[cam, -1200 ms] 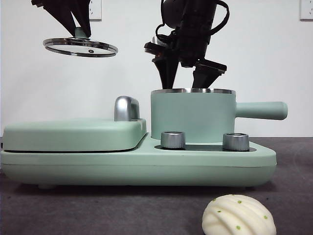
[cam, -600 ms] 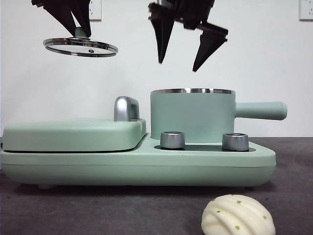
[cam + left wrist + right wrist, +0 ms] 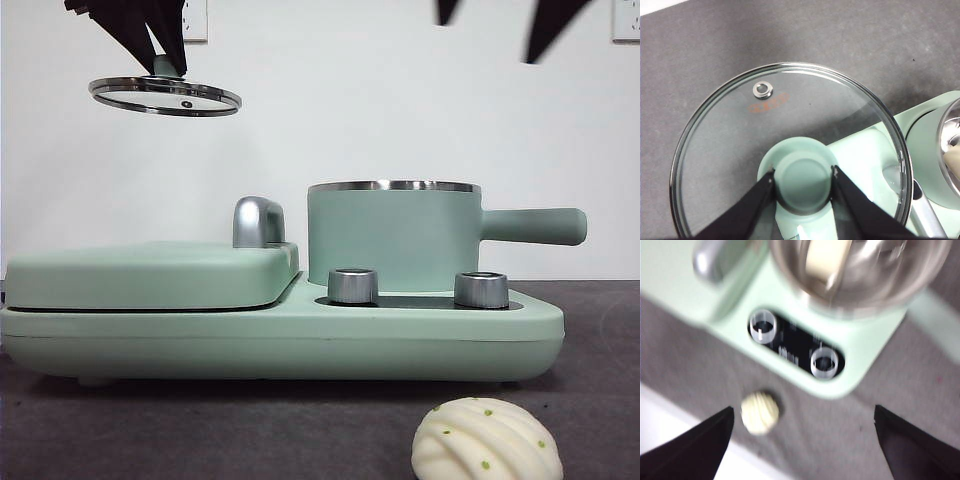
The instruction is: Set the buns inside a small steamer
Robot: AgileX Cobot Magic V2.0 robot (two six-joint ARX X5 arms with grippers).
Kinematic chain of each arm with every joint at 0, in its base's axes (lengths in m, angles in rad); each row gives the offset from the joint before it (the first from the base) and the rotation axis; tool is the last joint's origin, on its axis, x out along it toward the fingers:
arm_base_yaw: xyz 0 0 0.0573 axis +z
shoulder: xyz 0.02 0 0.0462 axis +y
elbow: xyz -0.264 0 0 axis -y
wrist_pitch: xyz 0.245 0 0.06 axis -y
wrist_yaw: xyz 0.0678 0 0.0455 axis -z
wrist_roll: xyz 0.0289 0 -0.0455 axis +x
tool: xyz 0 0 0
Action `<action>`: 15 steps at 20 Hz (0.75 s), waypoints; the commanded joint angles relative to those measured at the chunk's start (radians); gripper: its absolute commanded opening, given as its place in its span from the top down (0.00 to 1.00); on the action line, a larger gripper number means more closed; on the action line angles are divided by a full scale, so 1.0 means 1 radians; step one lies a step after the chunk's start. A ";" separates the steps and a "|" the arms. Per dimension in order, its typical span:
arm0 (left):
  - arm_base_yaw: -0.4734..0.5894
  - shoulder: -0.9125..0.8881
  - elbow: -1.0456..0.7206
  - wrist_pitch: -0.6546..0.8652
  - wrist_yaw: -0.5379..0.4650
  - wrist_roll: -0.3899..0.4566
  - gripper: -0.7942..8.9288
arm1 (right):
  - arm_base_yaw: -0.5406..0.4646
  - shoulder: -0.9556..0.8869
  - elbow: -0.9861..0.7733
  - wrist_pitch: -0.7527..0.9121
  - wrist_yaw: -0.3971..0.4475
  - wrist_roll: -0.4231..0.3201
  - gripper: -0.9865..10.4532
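The small steamer (image 3: 393, 238), a mint-green pot with a steel rim and long side handle, stands on the right of its base. In the right wrist view a smooth cream bun (image 3: 826, 255) lies inside the small steamer (image 3: 860, 270). A ridged bun with green dots (image 3: 487, 442) rests on the dark table in front; it also shows as the ridged bun (image 3: 760, 412). My right gripper (image 3: 487, 30) hangs open and empty high above the pot's handle side. My left gripper (image 3: 802, 172) is shut on the green knob of the glass lid (image 3: 165, 96), held up at the far left.
The flat mint-green grill plate (image 3: 150, 272) with a chrome handle (image 3: 258, 220) fills the left of the base (image 3: 280, 340). Two steel knobs (image 3: 353, 285) stand in front of the pot. Bare dark table lies left of the ridged bun.
My right gripper rose from the steamer's rim, open, and went up and to the right until only its tips show. The lid and the ridged bun stayed put.
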 commanded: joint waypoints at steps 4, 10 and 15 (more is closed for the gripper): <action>-0.005 -0.008 0.034 0.025 0.014 -0.005 0.90 | 0.145 -0.140 -0.280 -0.082 0.064 0.155 0.52; -0.005 -0.008 0.034 0.025 0.014 -0.005 0.90 | 0.300 -0.150 -0.469 0.026 0.077 0.231 0.52; -0.005 -0.008 0.034 0.024 0.014 -0.007 0.90 | 0.393 -0.141 -0.618 0.380 0.051 0.284 0.52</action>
